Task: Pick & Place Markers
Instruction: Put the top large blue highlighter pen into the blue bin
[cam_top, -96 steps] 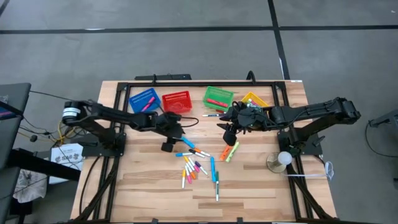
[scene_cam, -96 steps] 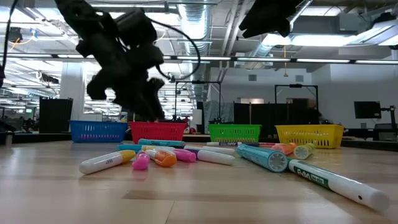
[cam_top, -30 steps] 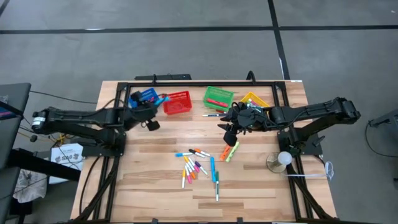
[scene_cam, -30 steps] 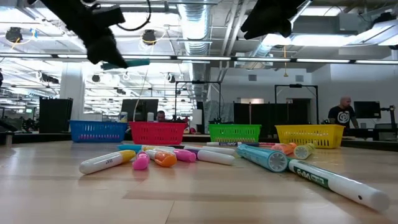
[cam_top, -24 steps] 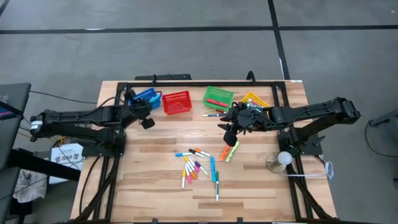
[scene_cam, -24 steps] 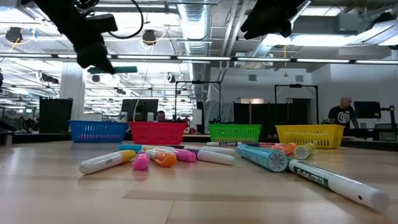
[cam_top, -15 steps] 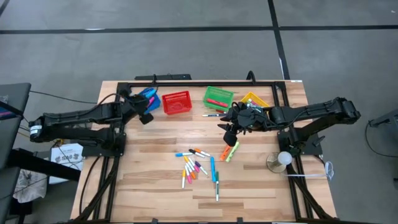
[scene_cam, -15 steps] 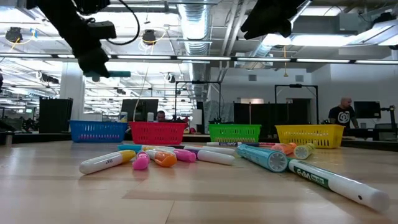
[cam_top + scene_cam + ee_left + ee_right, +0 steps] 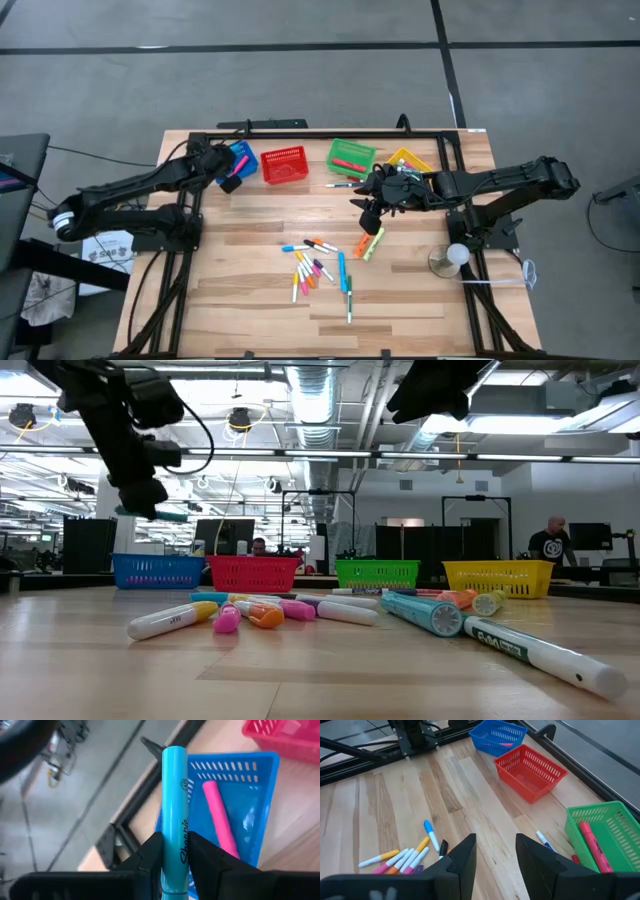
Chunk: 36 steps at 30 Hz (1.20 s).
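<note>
The left gripper point(image 9: 172, 851) has swung to the desk's far left corner, above the blue mesh basket point(image 9: 250, 815), fingers clamped on a light-blue marker point(image 9: 175, 805) protruding beyond them.

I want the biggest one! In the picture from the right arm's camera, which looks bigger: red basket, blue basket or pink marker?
1. red basket
2. blue basket, though it sits farther away, so unsure
3. pink marker, inside the blue basket

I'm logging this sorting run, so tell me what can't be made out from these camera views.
- Yellow basket contents: high view, the right arm covers part of it.
- Red basket contents: low view, its mesh wall hides them.
- Light-blue marker lower end: left wrist view, cut off by the edge behind the left gripper.
</note>
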Tool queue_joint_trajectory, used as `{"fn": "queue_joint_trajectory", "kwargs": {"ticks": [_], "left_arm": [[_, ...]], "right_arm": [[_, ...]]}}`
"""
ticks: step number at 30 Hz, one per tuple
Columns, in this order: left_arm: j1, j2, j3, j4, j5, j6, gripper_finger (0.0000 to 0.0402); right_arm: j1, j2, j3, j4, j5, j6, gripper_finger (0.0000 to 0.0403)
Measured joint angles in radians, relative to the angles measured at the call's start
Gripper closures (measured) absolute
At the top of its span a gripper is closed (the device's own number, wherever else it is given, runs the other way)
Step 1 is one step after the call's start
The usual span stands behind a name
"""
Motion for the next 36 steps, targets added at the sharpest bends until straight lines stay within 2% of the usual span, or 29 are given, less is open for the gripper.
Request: {"fn": "queue_joint_trajectory", "kwargs": {"ticks": [6,15,32,36], "left_arm": [[0.054,0.093,0.000,0.042,0.045,0.001,0.0321],[0.055,0.201,0.000,0.115,0.084,-0.006,0.0321],[0.055,0.210,0.000,0.150,0.086,-0.063,0.0320],[0.055,0.210,0.000,0.153,0.086,-0.059,0.0309]], "right_arm": [[0.000,0.000,0.000,0.000,0.000,0.000,0.0274],[0.000,0.000,0.000,0.001,0.000,0.000,0.0274],[0.000,0.000,0.000,0.000,0.000,0.000,0.0274],[0.000,0.000,0.000,0.000,0.000,0.000,0.0274]]}}
